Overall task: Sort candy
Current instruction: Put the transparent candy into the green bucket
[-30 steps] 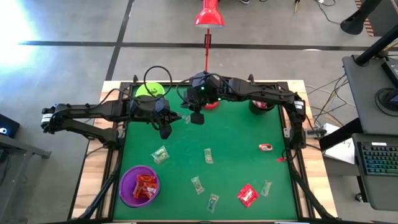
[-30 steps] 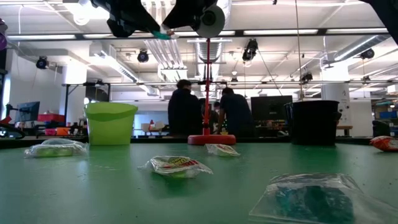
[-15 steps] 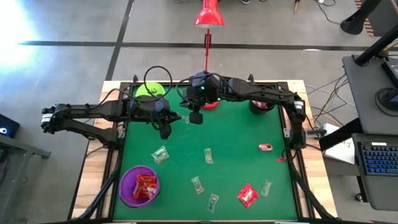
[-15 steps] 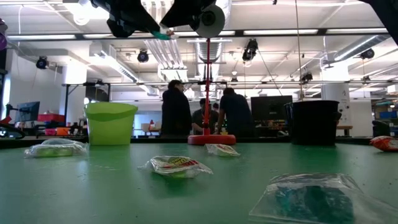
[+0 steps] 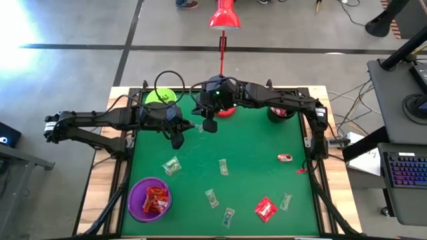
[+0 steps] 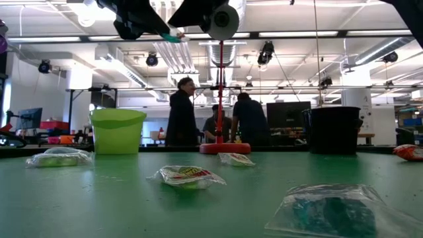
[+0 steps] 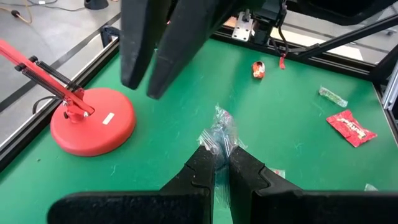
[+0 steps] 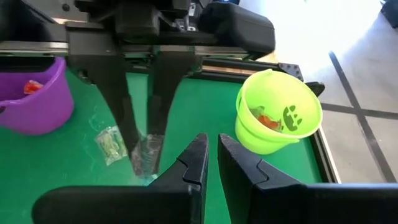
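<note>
Handover underway, upper centre: your left gripper (image 7: 221,163) pinches a clear candy (image 7: 219,134); right gripper (image 8: 211,155), nearly shut and empty, must open to take it.

Two matte black robot arms built of chunky jointed segments. The left arm (image 5: 100,120) enters from the left of the high view, the right arm (image 5: 280,100) from the upper right. Black cables loop above their wrists. Each ends in two flat, tapering black fingers (image 7: 205,171).
</note>
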Controlling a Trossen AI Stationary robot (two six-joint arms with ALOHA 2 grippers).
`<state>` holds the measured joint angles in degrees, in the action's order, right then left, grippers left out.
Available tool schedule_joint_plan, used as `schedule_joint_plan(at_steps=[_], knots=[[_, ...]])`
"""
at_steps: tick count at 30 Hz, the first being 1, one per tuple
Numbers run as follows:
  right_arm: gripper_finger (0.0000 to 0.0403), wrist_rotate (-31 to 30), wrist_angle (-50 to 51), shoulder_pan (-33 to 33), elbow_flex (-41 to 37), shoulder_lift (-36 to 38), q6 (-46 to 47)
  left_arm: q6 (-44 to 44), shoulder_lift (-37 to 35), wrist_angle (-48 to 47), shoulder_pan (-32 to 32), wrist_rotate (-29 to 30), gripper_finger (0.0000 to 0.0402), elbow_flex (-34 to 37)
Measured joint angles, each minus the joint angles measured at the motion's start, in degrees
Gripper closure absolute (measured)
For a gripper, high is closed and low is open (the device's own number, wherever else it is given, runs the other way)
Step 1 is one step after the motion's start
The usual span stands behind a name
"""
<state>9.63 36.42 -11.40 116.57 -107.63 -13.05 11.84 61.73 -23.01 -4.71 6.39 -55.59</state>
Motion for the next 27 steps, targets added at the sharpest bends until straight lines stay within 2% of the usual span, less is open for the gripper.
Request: schedule_joint_plan(at_steps=[7, 13, 27], knots=[[0.0374, -0.2, 0.1, -0.8, 0.0, 0.0, -0.1, 0.0, 0.0, -0.2, 0.0, 0.0, 0.04, 0.0], [0.0374, -0.6, -0.3, -1.0, 0.0, 0.0, -4.5, 0.0, 0.0, -0.3, 0.0, 0.0, 0.04, 0.0], [0.0374, -0.7, -1.5, -1.1, 0.0, -0.2, -3.0, 0.0, 0.0, -0.2, 0.0, 0.0, 0.04, 0.0]])
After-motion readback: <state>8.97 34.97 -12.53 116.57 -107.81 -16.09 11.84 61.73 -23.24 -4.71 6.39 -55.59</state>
